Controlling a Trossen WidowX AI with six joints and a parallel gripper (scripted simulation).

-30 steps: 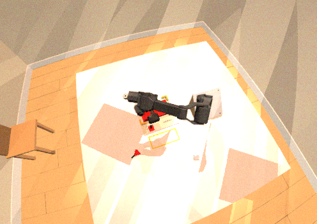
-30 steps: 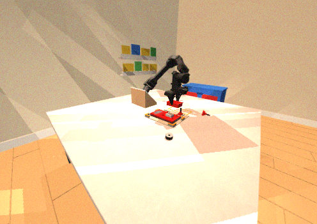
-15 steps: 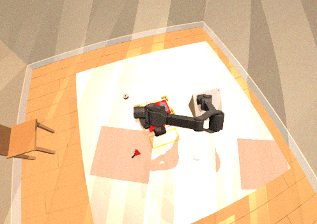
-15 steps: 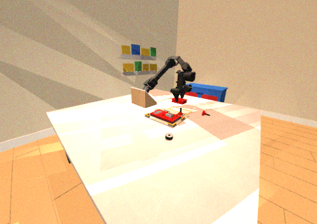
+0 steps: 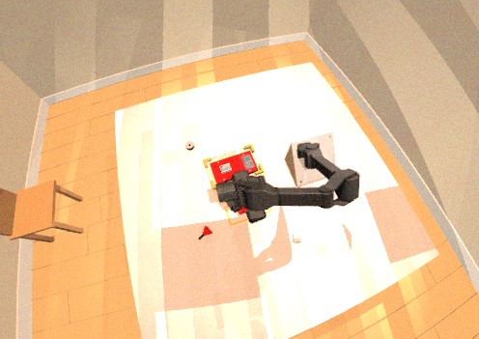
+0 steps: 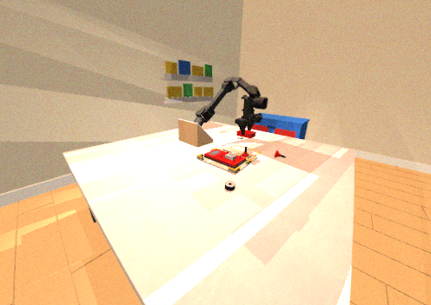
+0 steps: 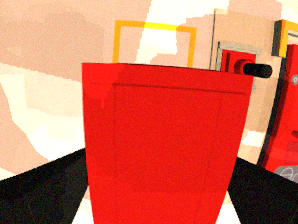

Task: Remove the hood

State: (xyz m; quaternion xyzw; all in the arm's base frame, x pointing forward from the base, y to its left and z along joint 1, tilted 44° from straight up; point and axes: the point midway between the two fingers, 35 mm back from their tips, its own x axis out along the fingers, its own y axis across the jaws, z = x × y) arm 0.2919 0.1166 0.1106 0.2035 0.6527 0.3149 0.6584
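Top view: the black jaws (image 5: 241,203) (image 6: 246,129) pinch the red rectangular hood (image 5: 242,211) (image 6: 246,134) (image 7: 165,140), apart from the car.
The pale worktop (image 5: 208,274) (image 6: 195,225) (image 7: 40,110) carries everything, and the black jointed arm (image 5: 299,197) (image 6: 217,98) reaches in from 2 o'clock of the jaws. The red toy car (image 5: 233,166) (image 6: 223,157) (image 7: 282,130) sits at 12 o'clock of them, yellow brackets around its corners; the yellow-outlined marked area (image 5: 233,224) (image 6: 236,146) (image 7: 156,25) lies at 6 o'clock of the car, partly hidden under the jaws. In the wrist view its visible part is at 12 o'clock of the hood. In the top view, a small red piece with a black stem (image 5: 207,231) (image 6: 279,155) lies at 8 o'clock of the jaws, and a small round black-and-pale wheel (image 5: 189,146) (image 6: 229,186) at 10 o'clock of the car.
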